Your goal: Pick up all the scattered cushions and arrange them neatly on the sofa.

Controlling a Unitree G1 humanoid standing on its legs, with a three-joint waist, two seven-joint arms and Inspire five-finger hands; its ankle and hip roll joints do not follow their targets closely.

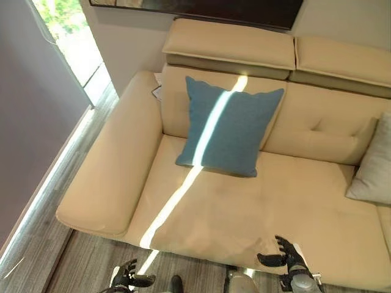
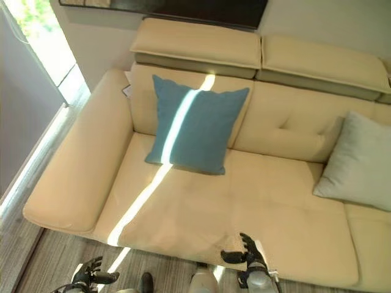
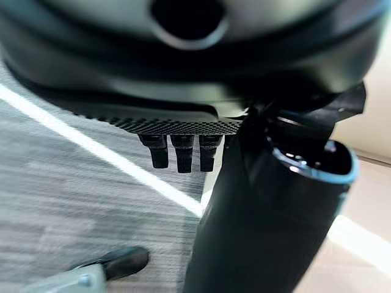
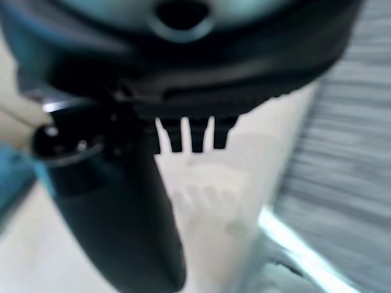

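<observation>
1. A blue cushion (image 1: 227, 125) stands propped against the backrest of the beige sofa (image 1: 256, 207), near its left armrest (image 1: 113, 165), leaning back with its lower edge on the seat.
2. A pale grey cushion (image 2: 357, 162) leans against the backrest further to the right, well apart from the blue one.
3. A narrow strip of sunlight (image 1: 183, 183) runs across the blue cushion, down the seat and onto the wood floor (image 1: 79, 262).
4. The left hand (image 1: 129, 278) hangs low over the floor just in front of the sofa, fingers loosely spread and holding nothing.
5. The right hand (image 1: 284, 253) hovers at the seat's front edge, fingers relaxed and spread, empty.
6. A small white tag or paper (image 1: 157, 91) peeks out between the armrest and backrest; no writing on it can be read.
7. A window (image 1: 70, 30) lies to the left.
</observation>
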